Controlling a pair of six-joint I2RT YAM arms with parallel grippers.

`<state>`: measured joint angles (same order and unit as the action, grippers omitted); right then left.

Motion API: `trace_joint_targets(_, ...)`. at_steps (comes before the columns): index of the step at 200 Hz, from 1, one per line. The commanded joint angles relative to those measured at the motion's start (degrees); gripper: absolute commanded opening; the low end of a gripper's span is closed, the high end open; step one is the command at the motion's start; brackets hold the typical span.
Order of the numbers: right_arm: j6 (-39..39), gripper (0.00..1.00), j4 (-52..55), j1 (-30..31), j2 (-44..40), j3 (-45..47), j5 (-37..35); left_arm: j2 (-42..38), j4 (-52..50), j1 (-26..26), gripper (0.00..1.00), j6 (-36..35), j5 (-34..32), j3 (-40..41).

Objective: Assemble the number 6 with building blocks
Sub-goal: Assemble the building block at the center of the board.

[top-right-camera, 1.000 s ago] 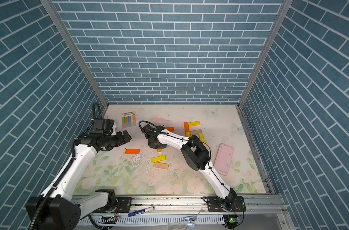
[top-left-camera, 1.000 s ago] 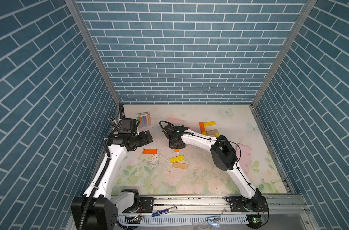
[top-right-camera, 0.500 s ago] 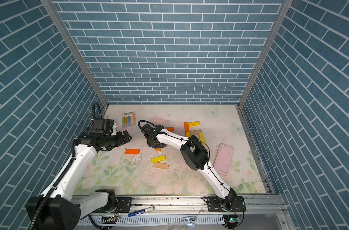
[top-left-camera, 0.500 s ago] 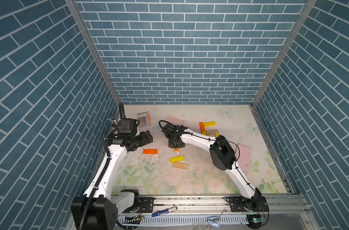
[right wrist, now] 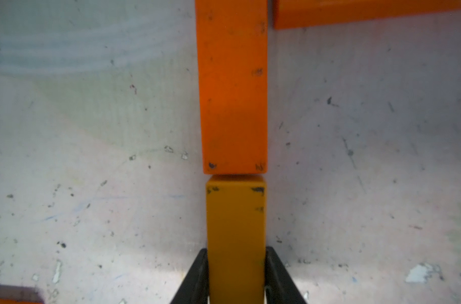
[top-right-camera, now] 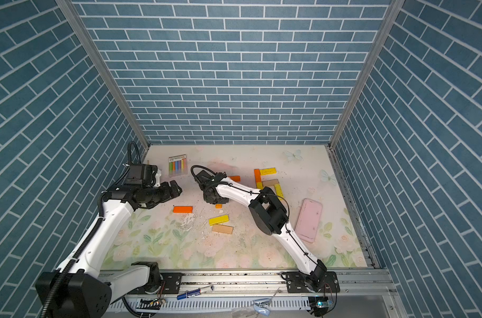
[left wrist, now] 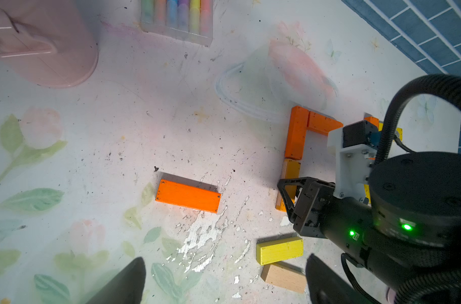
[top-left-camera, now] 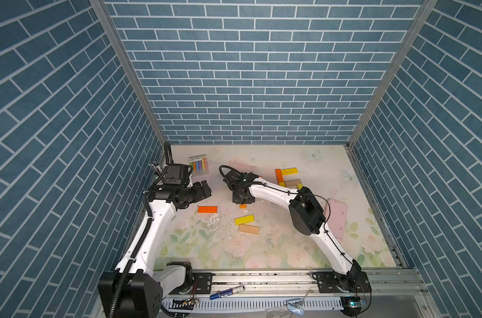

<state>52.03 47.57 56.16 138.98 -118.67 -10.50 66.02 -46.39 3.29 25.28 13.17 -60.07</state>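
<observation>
- The number 6 (left wrist: 307, 123) is only partly built. It sits mid-table under my right arm, with three bars making the top stroke and the left side.
- The amber bar (right wrist: 236, 210) is the piece in hand. Its far end touches the end of the orange bar (right wrist: 233, 86), and the two line up closely to carry the left stroke on.
- A second orange bar (right wrist: 369, 13) lies at right angles beside the far end of that orange one, forming the top.
- The amber bar looks slightly narrower than its neighbour. I judge it may be standing on edge, though I can't be sure.
- The right gripper (right wrist: 236, 276) is pinched narrow on the amber bar's near end, one finger on each long side. I take it that grip keeps the bar square while it seats.
- The left gripper (left wrist: 224, 284) is spread wide and holds nothing. It hangs over the table (left wrist: 119, 118) near the loose orange bar (left wrist: 188, 196), well placed to fetch it.
- A yellow bar (left wrist: 279, 250) and a tan bar (left wrist: 283, 277) lie flat close by as spares.
- Another cluster of bars (top-left-camera: 289, 171) sits apart toward the back.
- The chalk pack (top-left-camera: 199, 164) and the pink tray (top-left-camera: 336, 217) lie off to the sides, clear of the work.
</observation>
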Motion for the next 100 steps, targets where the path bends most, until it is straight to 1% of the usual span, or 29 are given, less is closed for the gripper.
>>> trace_joint_targets(1,0.0,0.35,2.4,-0.2,2.9,-0.5,0.5,0.2,0.3,-0.5,0.96,0.8,0.1,0.7)
trace_joint_targets(100,-0.3,0.36,2.4,-0.4,2.7,0.0,0.2,0.3,0.4,-0.5,0.95,0.7,0.4,0.7)
